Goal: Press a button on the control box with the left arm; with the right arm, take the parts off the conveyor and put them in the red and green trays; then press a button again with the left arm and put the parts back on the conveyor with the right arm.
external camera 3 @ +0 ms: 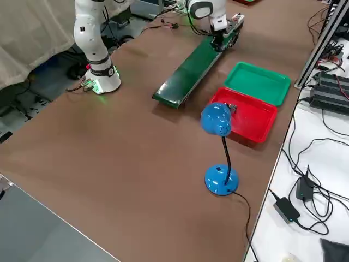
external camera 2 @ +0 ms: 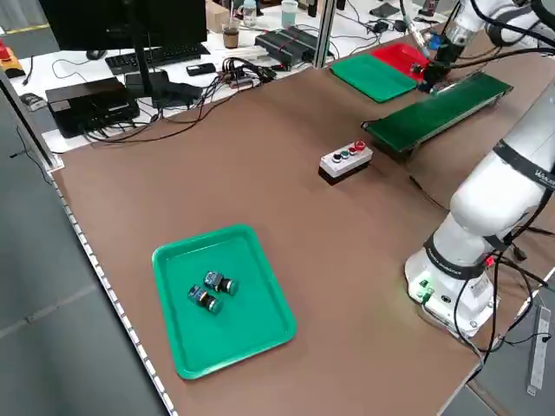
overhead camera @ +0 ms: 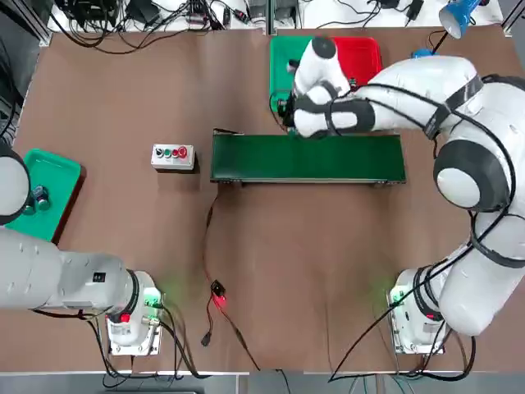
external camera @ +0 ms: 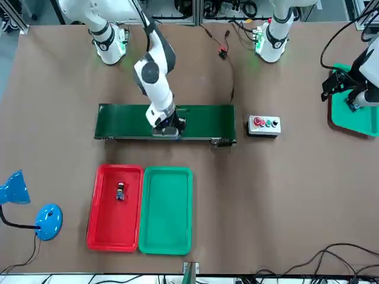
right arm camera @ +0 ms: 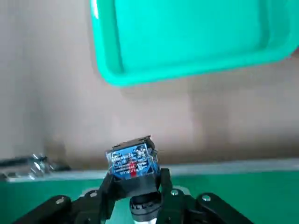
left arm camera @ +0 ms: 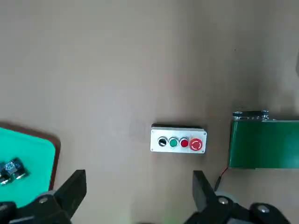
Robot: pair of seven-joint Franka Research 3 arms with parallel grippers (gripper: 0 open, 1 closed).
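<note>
From where I'm standing, I'm finding no words, brands or numbers that are readable. The part [right arm camera: 133, 161] is showing a blue face with fine white marks and a red patch, all too small to make out. The control box [left arm camera: 178, 140] is showing coloured buttons, and I'm making out no lettering beside them. The ruler [external camera 2: 539, 351] is bearing marks too tiny to read.

Left tool [left arm camera: 140, 184] open; right tool [right arm camera: 140, 184] lowered, nearly closed
</note>
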